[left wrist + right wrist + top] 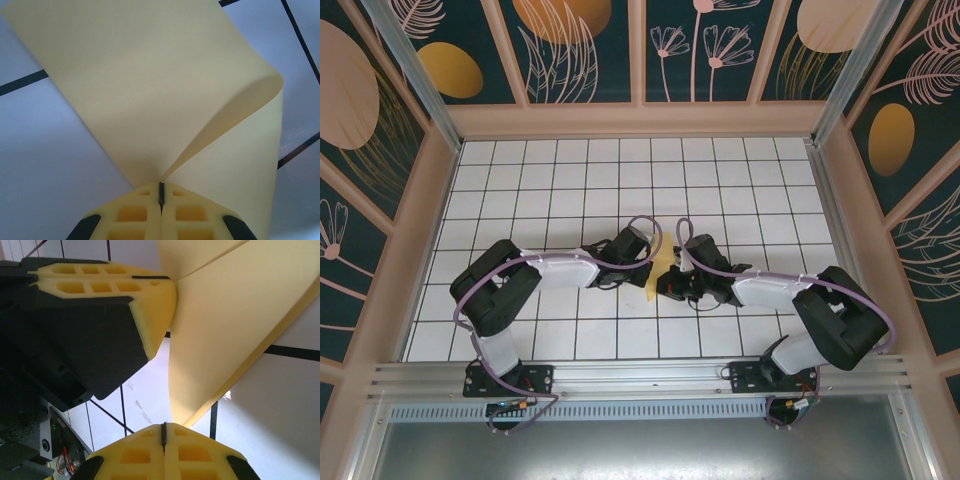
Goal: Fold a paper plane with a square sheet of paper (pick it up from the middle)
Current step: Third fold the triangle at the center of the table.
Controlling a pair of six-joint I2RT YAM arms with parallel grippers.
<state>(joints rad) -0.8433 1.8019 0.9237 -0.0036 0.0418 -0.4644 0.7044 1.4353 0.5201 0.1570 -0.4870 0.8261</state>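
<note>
You have one square sheet of paper (pixel 658 272) and two sets of jaws over the desk (pixel 570 170). The sheet is curled double and sits just 6 o'clock of the desk's centre, between the two wrists. Your left jaws reach in from 9 o'clock, pressed together, pinching the sheet where its layers meet. Your right jaws come from 3 o'clock, also pressed together. The sheet's lower corner hangs just beside their tips; you cannot tell whether it touches.

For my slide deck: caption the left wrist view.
Left hand shut on the curled square sheet of paper, gridded table behind.
</note>
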